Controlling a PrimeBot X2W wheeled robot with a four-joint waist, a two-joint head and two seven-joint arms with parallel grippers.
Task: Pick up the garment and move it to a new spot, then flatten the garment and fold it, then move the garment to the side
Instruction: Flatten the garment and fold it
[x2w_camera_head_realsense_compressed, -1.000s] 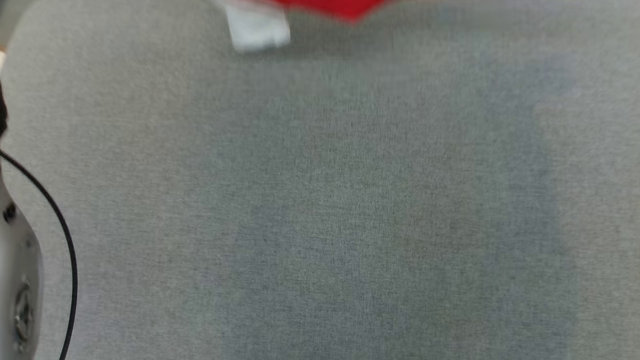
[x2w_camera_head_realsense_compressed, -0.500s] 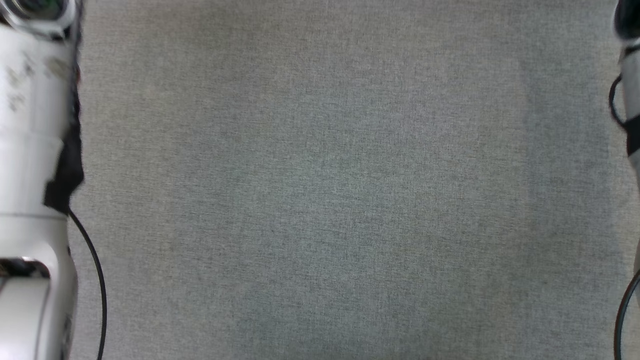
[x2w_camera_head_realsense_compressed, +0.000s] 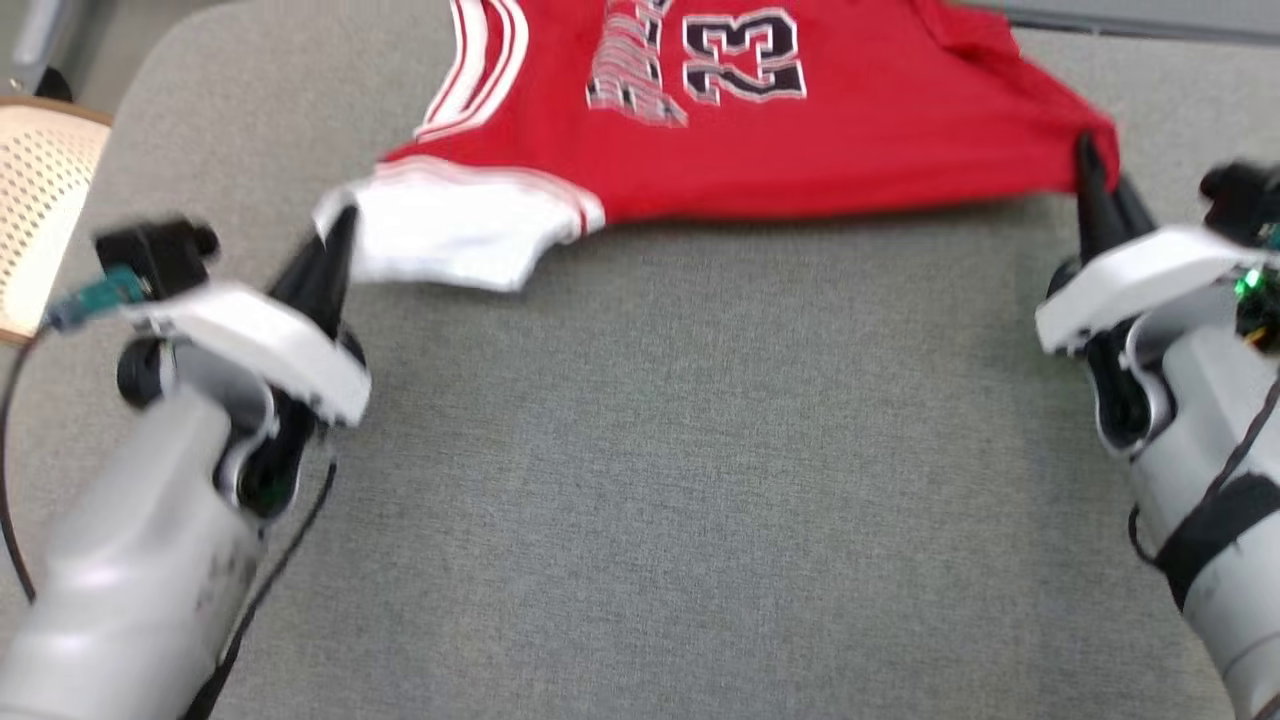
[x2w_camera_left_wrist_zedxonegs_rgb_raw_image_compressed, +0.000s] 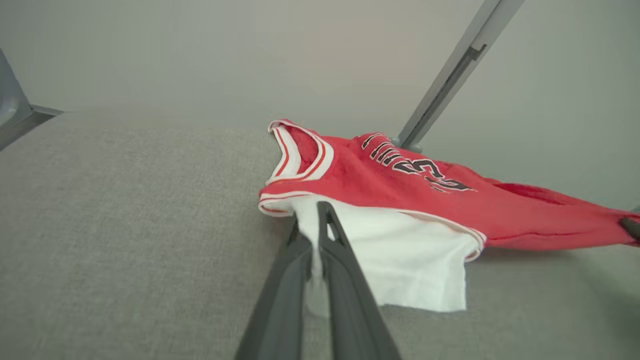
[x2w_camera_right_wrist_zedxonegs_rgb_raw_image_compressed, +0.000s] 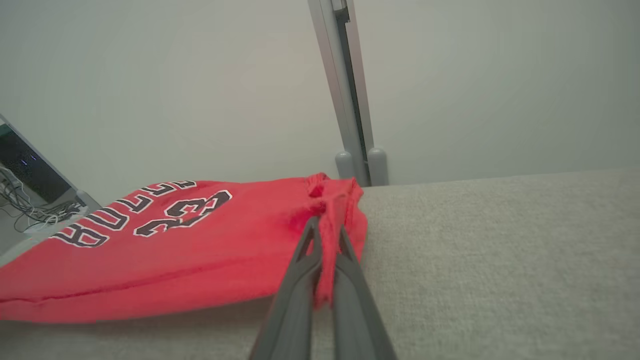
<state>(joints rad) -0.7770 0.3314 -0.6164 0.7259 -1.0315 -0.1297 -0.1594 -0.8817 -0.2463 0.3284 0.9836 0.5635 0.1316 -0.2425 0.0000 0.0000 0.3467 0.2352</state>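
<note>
On grey cloth (x2w_camera_head_realsense_compressed: 650, 450), jersey (x2w_camera_head_realsense_compressed: 800, 150) top cropped — left end effector (x2w_camera_head_realsense_compressed: 342, 218), right end effector (x2w_camera_head_realsense_compressed: 1085, 152) gripping corners

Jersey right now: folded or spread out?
Spread out, not folded. The jersey is stretched between the left gripper and right gripper, each shut on one end, number facing up.

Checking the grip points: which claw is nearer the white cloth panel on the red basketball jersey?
Left. The left claw is shut on the white cloth panel itself; the right claw is shut on the opposite corner of the red basketball jersey, away from it.
</note>
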